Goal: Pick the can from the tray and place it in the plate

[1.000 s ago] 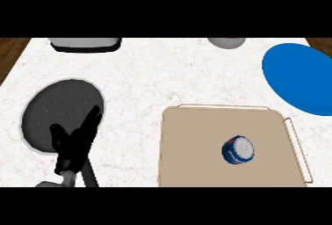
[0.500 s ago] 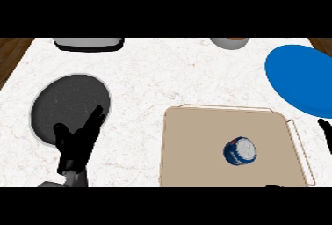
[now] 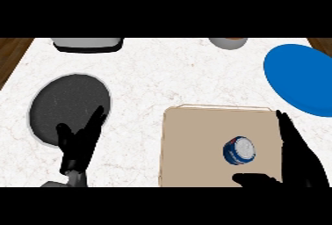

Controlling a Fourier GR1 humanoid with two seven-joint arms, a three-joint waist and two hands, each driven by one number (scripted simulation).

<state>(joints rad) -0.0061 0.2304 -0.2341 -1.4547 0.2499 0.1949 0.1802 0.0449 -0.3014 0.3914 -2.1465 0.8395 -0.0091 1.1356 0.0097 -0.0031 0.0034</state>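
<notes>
**Right hand now at the tray, can not yet grasped**

Left to right:
- Grey plate (image 3: 70, 107) at left on the desk (image 3: 168, 70). Left hand (image 3: 79, 145) sits at its lower edge, fingers straight and up, holding nothing. Resting, same as a second ago.
- Tray (image 3: 194, 145) centre-right. Can (image 3: 240, 150) lies on its side in its right half, untouched.
- Right hand (image 3: 295, 160) is the change: absent a second ago, only a sliver half a second ago, now well in over the tray's right edge. Fingers spread wide, thumb reaching in below the can; can sits in the gap, no contact visible.
- Blue plate (image 3: 298, 79) at far right.

Read: pre-grasp. Next is closing round the can, then lifting. Which plate is meant, the task doesn't say.
</notes>
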